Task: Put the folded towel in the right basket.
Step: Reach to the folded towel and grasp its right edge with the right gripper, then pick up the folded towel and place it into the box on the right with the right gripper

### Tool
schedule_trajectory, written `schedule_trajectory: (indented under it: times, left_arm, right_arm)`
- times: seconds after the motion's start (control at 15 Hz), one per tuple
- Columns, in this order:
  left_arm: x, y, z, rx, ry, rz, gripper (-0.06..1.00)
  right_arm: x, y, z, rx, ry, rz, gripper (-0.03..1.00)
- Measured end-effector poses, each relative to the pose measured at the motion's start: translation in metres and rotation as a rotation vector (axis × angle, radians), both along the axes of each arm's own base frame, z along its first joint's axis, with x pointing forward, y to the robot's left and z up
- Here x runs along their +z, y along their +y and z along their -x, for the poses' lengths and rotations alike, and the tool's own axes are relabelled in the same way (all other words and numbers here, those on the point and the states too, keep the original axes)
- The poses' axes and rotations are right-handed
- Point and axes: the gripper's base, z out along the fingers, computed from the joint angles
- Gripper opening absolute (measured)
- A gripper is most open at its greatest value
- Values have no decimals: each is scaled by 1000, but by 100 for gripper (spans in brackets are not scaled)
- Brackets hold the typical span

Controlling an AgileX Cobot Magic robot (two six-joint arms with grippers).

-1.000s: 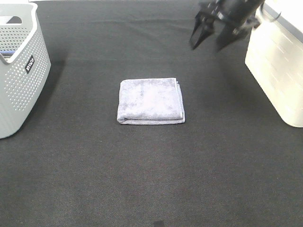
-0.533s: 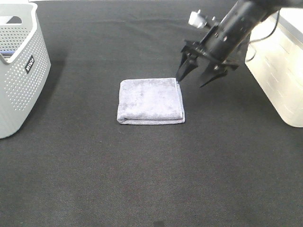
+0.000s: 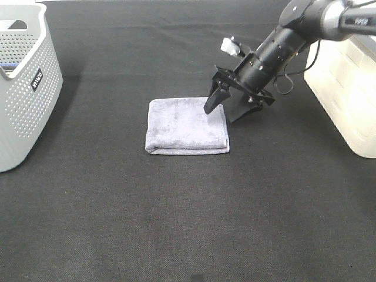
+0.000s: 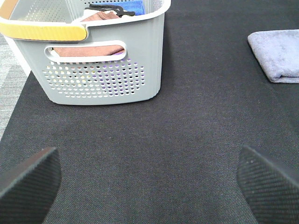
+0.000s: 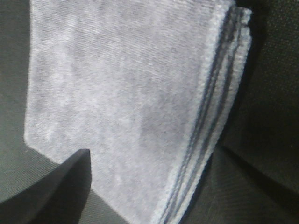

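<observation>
The lavender folded towel [image 3: 187, 125] lies flat on the black surface [image 3: 176, 223], midway between the two baskets and well apart from the white right basket [image 3: 346, 88]. The right gripper [image 3: 222, 114] is low at the towel's right edge with its jaws open, one finger over the cloth and the other beyond the edge. The left gripper [image 4: 148, 186] hangs with jaws spread wide near the grey perforated basket [image 4: 107, 70].
</observation>
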Motion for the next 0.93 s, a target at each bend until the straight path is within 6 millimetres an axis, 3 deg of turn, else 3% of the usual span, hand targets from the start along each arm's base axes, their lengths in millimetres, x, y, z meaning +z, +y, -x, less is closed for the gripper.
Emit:
schedule_trajectory:
  times: [0.27,0.4,0.47,0.53,0.67,0.87,0.93]
  left_arm:
    - [0,0,0,0,0,0,97]
    - [0,0,0,0,0,0,97]
    - [0,0,0,0,0,0,97]
    - [0,0,0,0,0,0,97]
    - [0,0,0,0,0,0,97]
    - [0,0,0,0,0,0,97]
    - [0,0,0,0,0,0,97]
  right_arm:
    - [-21,2,-1,-6,42,-21,66]
    - [-25,6,-2,-1,35,-65,51]
    - [-25,6,-2,-1,35,-65,51]
    - [-27,7,-3,-16,25,-80,31]
    - [-26,7,-4,-14,18,-84,6]
    - [-19,8,-4,14,-2,-93,6]
    - [-3,9,-6,38,-41,-104,6]
